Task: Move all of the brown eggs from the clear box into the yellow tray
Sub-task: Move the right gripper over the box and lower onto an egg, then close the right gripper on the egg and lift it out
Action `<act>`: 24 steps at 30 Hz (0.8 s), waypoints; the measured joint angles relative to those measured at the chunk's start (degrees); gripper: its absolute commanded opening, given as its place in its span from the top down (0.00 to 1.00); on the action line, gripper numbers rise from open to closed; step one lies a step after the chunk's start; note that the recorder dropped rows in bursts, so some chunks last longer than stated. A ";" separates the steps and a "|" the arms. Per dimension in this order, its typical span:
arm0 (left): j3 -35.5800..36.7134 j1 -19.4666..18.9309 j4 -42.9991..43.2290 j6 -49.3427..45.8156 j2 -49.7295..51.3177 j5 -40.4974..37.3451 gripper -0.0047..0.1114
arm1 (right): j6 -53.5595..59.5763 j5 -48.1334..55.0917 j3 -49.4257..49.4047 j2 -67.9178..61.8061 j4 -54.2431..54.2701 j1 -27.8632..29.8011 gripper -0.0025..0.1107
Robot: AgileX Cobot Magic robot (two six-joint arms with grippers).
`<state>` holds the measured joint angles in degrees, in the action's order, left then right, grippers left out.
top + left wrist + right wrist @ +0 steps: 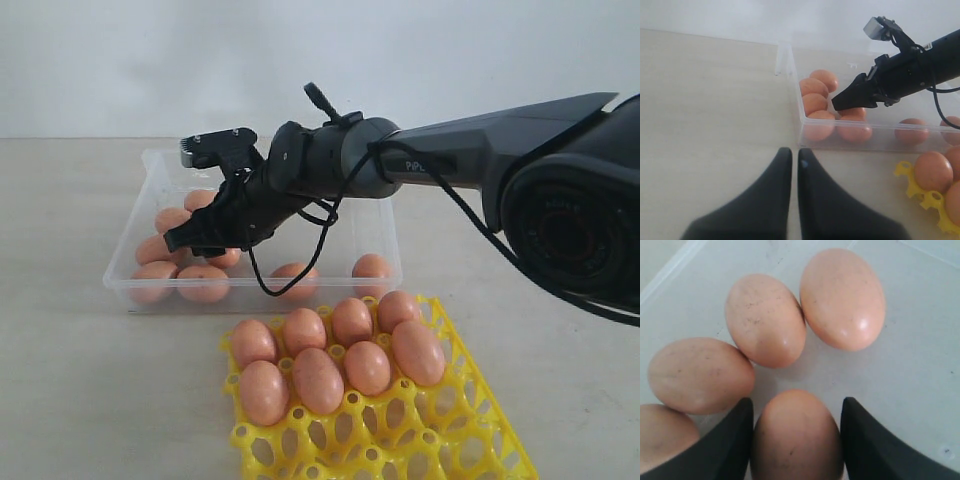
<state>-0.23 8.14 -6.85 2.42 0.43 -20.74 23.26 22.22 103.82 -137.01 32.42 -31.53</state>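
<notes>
Right pincer flanks cropped egg, contact unclear.

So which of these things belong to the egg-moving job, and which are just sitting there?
In the job:
brown eggs, some in the box, some already in the tray
clear box
yellow tray
right gripper, jaws either side of one egg in the box

Just there:
left gripper, shut, outside the box
table

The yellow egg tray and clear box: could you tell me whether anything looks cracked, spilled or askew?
Nothing stands out. The orange-brown eggs sit whole in the yellow plastic lattice tray, and those in the shallow clear plastic box look uncracked, only faintly speckled.
</notes>
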 measured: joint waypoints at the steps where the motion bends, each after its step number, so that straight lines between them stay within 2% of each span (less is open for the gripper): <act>1: 0.00 0.00 0.00 0.00 0.00 0.00 0.92 | 0.00 -0.12 0.00 0.00 0.00 0.00 0.98; 16: 0.00 0.00 0.00 0.00 0.00 0.00 0.92 | -3.42 -1.82 0.00 2.43 -0.53 0.00 0.98; 24: 0.00 0.00 0.00 0.00 0.00 0.00 0.92 | -8.97 -4.17 -0.23 2.81 -6.43 0.00 0.98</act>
<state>-0.23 8.14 -6.85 2.42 0.43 -20.74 14.29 18.04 103.60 -134.20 25.99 -31.53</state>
